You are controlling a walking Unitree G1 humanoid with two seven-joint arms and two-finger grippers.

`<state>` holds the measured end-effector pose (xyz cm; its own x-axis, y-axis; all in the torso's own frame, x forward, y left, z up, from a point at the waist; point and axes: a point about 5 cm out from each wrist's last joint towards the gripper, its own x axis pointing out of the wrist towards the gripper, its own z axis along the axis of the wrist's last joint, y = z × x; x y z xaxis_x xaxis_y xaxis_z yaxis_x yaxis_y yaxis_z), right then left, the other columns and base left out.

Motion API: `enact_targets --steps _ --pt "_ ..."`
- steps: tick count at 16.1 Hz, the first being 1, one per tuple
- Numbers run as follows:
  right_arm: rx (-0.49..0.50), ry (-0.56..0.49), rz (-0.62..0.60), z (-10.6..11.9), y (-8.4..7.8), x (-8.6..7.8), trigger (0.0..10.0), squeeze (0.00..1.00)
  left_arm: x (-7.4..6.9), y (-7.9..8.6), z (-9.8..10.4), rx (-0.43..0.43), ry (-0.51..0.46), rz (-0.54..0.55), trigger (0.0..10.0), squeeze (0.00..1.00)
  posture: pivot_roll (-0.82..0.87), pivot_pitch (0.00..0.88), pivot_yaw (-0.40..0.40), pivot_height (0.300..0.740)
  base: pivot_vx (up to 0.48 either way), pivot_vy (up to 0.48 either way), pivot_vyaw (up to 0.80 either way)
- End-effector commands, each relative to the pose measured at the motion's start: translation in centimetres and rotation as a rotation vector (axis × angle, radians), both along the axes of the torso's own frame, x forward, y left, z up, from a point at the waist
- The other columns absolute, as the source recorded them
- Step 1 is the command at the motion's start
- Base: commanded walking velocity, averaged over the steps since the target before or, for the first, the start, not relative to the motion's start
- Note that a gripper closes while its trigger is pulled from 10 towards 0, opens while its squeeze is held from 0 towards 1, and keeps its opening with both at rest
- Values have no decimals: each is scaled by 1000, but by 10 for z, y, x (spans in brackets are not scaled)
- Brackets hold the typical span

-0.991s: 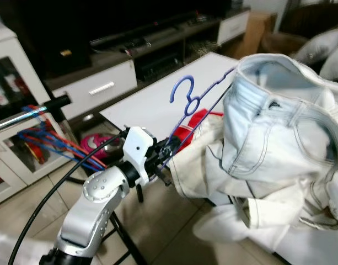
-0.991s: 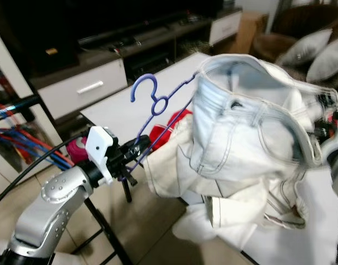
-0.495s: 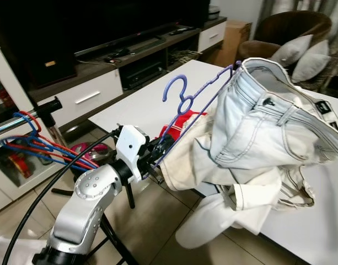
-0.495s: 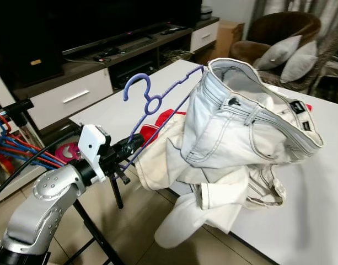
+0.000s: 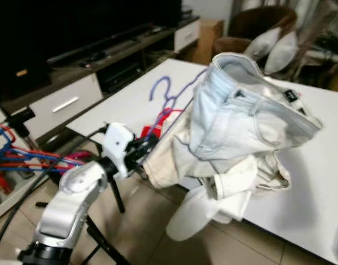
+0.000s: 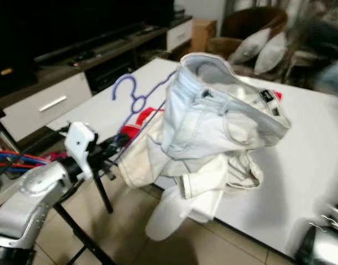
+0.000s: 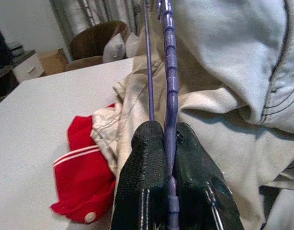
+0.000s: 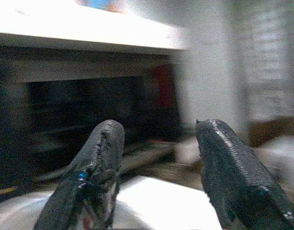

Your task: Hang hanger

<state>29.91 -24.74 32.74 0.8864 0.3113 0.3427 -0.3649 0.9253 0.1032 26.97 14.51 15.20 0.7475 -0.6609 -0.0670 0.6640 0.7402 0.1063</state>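
A purple wire hanger [image 5: 167, 101] carries pale blue jeans [image 5: 240, 118] that hang over the edge of the white table [image 5: 130, 105]. My left gripper [image 5: 148, 147] is shut on the hanger's lower end, and the left wrist view shows the purple wire [image 7: 170, 96] pinched between its black fingers [image 7: 147, 177]. The hook of the hanger points up and away from me. At the lower left a clothes rail [image 5: 14, 118] holds several red and blue hangers [image 5: 25, 160]. My right gripper [image 8: 158, 163] is open in its wrist view, with nothing between the fingers.
A red cloth [image 5: 157, 118] lies on the table under the jeans. Behind the table stands a dark TV unit with a white drawer [image 5: 61, 105]. A brown armchair with cushions [image 5: 262, 33] is at the back right. Tiled floor [image 5: 141, 232] lies below.
The head camera has swung, so the whole scene slid left and blurred. The left gripper stays shut on the hanger, and the jeans now hang lower across the table edge.
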Motion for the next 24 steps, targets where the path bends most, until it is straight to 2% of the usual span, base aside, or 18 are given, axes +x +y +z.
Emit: enact_targets --steps 1,2,3,4,5,6,7,9,11,12,13,15,16,17,19,21,23,24 --pt "-20 0 125 1 31 13 10000 0 1 14 1 17 5 51 10000 0 -5 0 39 740 0 0 0" --pt "-22 -2 161 2 42 18 10000 0 2 18 2 20 8 71 10000 0 -5 0 39 740 0 0 0" --pt "-7 -19 270 5 67 25 10000 0 4 29 2 40 14 135 10000 0 8 0 32 740 0 0 0" --pt "-9 -27 351 7 84 28 10000 0 5 37 3 54 9 178 10000 0 18 0 25 740 0 0 0" --pt "-28 2 359 2 93 35 10000 0 5 41 4 58 3 188 10000 0 30 0 14 740 0 0 0" --pt "-59 45 314 -5 96 44 10000 0 3 42 5 56 2 184 10000 0 35 0 11 740 0 0 0" --pt "-100 103 213 -18 93 56 10000 0 2 40 6 55 0 172 10000 0 39 0 8 740 0 0 0" --pt "-104 235 35 -45 79 75 10000 0 -2 35 6 46 4 140 10000 0 40 0 8 740 0 0 0" --pt "-143 448 -70 -97 63 86 10000 0 -3 28 4 44 15 111 10000 0 37 0 14 740 0 0 0" --pt "-145 500 -106 -111 58 86 10000 0 -4 26 4 45 15 106 10000 0 38 0 14 740 0 0 0" --pt "-121 662 -174 -155 42 80 10000 0 -4 23 5 40 17 85 10000 0 40 0 12 740 0 0 0" --pt "-110 759 -267 -189 27 69 10000 0 -5 17 6 33 19 52 10000 0 40 0 12 740 0 0 0" --pt "-83 823 -329 -214 15 58 10000 0 -6 12 6 28 19 30 10000 0 41 0 10 740 0 0 0" --pt "-75 841 -346 -221 12 55 10000 0 -6 10 6 26 19 24 10000 0 41 0 10 740 0 0 0" --pt "-25 943 -413 -260 0 33 10000 0 -5 3 5 17 26 6 10000 0 38 0 15 740 0 0 0" --pt "-21 955 -381 -270 2 28 10000 0 -4 2 4 21 28 -4 10000 0 36 0 22 740 0 0 0" --pt "28 859 -345 -253 4 38 10000 0 -1 2 5 25 26 -4 10000 0 37 0 25 740 0 0 0" --pt "54 749 -315 -232 5 48 10000 0 0 1 6 25 23 -2 10000 0 42 0 23 740 0 0 0"
